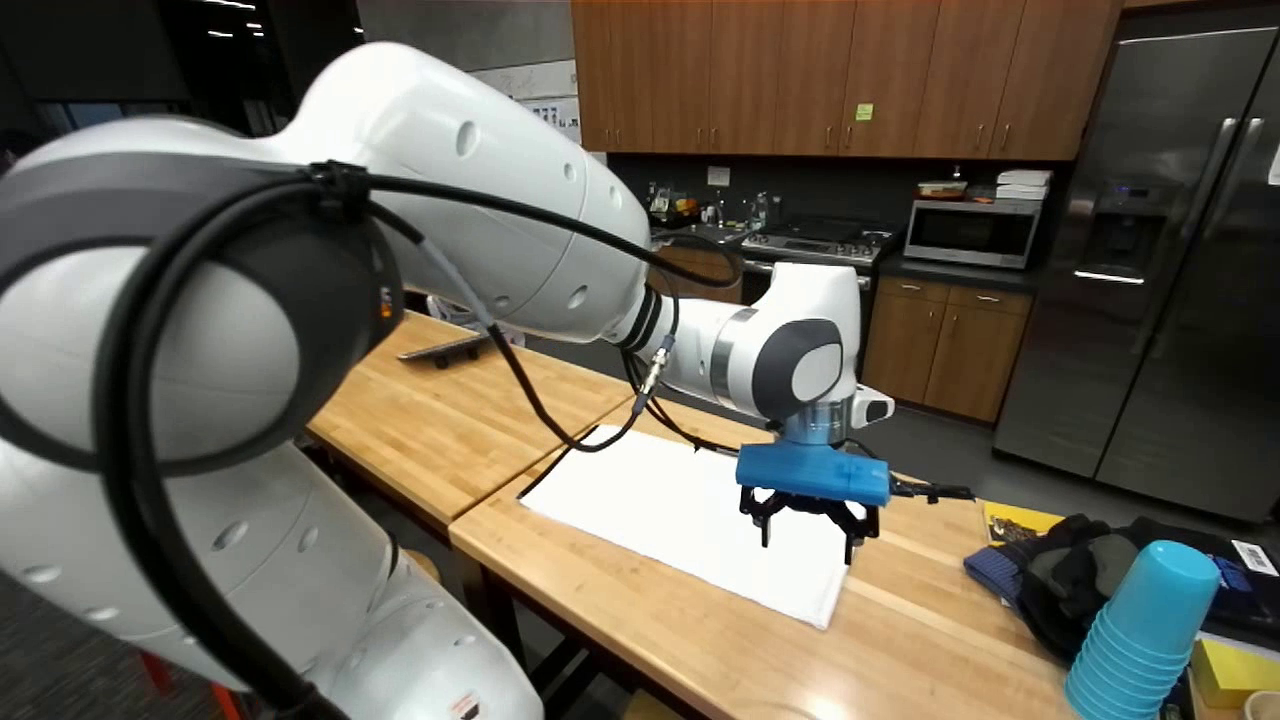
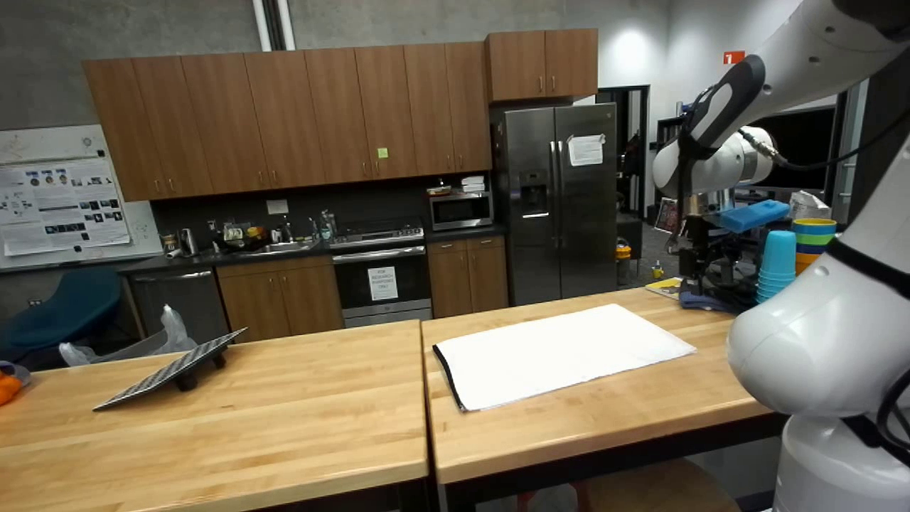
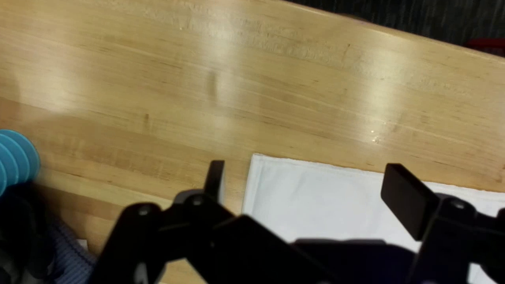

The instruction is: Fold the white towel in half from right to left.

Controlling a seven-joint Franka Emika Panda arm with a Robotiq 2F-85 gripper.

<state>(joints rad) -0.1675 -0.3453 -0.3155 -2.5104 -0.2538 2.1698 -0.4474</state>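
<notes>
Evidently, our black two-fingered gripper (image 1: 808,538) hangs with jaws spread wide, gripping nothing, near one end of the white rectangular cloth towel (image 2: 569,355). We see that towel lying flat on the pale wooden table (image 2: 590,410), a black strip (image 2: 450,378) along one edge, well apart from the stack of tapered light-blue cups (image 1: 1140,635).

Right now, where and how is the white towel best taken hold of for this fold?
Probably by the short edge facing the blue cups, near the corner seen between the open fingers in the wrist view. Come straight down from above and pinch: the white towel lies flat on the table, with no raised side showing to grip, and that edge would lead a right-to-left fold.
</notes>
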